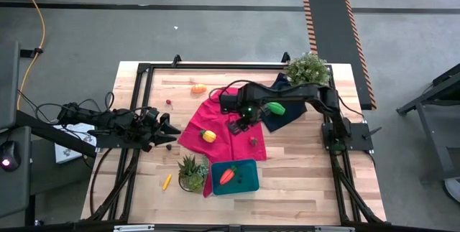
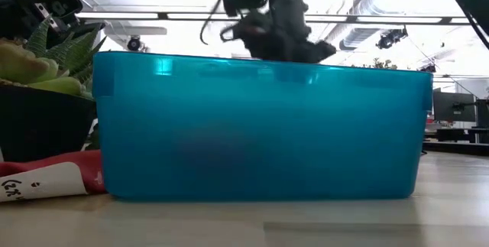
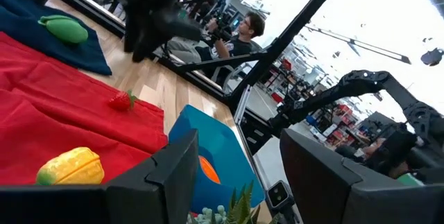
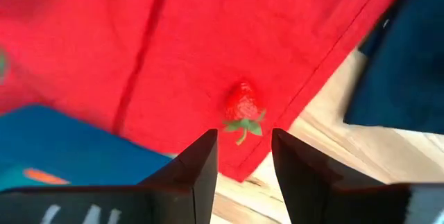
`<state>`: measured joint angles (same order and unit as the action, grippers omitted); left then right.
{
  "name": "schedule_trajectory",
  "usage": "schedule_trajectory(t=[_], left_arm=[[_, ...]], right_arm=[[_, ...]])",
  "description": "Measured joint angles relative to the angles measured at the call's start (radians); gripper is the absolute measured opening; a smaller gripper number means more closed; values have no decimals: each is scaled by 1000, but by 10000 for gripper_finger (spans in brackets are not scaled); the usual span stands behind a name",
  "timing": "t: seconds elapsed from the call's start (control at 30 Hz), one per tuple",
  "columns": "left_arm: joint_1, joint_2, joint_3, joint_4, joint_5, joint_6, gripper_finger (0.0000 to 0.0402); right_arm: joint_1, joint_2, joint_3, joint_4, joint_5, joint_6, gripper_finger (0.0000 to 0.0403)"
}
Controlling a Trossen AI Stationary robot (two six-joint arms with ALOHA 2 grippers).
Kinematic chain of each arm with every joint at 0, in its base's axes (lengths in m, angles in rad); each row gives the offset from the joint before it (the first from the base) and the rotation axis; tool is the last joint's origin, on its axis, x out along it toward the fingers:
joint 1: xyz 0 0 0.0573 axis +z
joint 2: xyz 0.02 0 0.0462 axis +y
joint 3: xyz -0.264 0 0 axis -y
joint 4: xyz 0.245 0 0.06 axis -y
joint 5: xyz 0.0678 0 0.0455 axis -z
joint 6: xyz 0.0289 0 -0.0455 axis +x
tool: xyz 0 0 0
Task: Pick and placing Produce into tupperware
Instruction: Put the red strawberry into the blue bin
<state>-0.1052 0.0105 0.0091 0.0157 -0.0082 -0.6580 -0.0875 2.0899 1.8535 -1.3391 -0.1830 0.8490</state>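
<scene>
Over the red cloth (image 1: 223,128) near the table's middle, right gripper (image 4: 243,156) hangs with fingers parted and empty, a strawberry (image 4: 242,105) lying on the cloth just past the fingertips. Left gripper (image 1: 170,128) waits at the table's left side, fingers apart, nothing between them. Teal container (image 1: 244,183) sits at the near edge, a carrot (image 1: 227,175) inside. Yellow piece (image 1: 208,136) rests on the red cloth; green oval (image 1: 275,108) on the dark blue cloth (image 1: 287,117); thin yellow stick (image 1: 167,182) on bare wood beside a potted plant (image 1: 191,172).
</scene>
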Motion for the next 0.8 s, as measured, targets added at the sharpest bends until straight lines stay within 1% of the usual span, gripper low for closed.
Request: schedule_trajectory(t=[0.07, 0.23, 0.37, 0.47, 0.67, 0.8], left_arm=[[0, 0, 0, 0, 0, 0, 193], [0, 0, 0, 0, 0, 3, 193], [0, 0, 0, 0, -3, 9, 193], [0, 0, 0, 0, -3, 26, 193], [0, 0, 0, 0, -3, 26, 193], [0, 0, 0, 0, -3, 26, 193]], right_arm=[[0, 0, -46, 42, -6, 6, 129], [12, -1, -109, 119, -28, 3, 129], [14, -1, -134, 113, -30, -16, 132], [16, -1, -136, 99, -30, -40, 150], [16, -1, -136, 113, -32, -48, 212], [15, -1, -136, 127, -6, -49, 227]])
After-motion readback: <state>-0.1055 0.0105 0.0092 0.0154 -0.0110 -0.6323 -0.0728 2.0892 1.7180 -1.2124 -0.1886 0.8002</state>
